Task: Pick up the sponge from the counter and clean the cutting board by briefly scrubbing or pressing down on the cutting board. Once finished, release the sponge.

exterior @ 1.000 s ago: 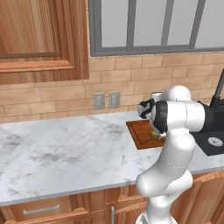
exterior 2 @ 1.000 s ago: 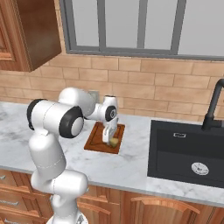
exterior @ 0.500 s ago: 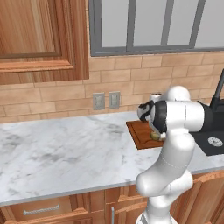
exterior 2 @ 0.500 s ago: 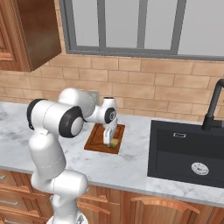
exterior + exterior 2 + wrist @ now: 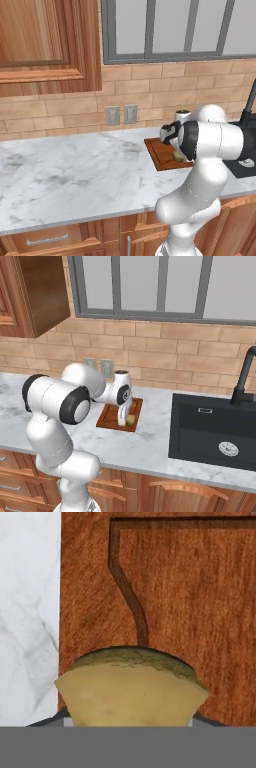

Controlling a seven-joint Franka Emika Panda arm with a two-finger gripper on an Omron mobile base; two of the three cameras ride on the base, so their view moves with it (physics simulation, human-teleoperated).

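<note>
Gripping the sponge (image 5: 131, 687) low at the frame's bottom centre, its long axis running left to right in the hand view, the gripper (image 5: 125, 417) holds it over the cutting board (image 5: 200, 612) beside the marble counter (image 5: 27, 612).

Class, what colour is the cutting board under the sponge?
Reddish-brown wood grain, clearest in the hand view: cutting board, sponge.

You're looking at the counter (image 5: 70, 175), a long white marble slab with grey veining and a pale front edge, set over wooden drawers. The cutting board (image 5: 111, 417) lies flat on it, toward the back, just left of the black sink basin (image 5: 210, 431) sunk into the slab. Left of the board, the marble stretches bare to the frame's edge.
</note>
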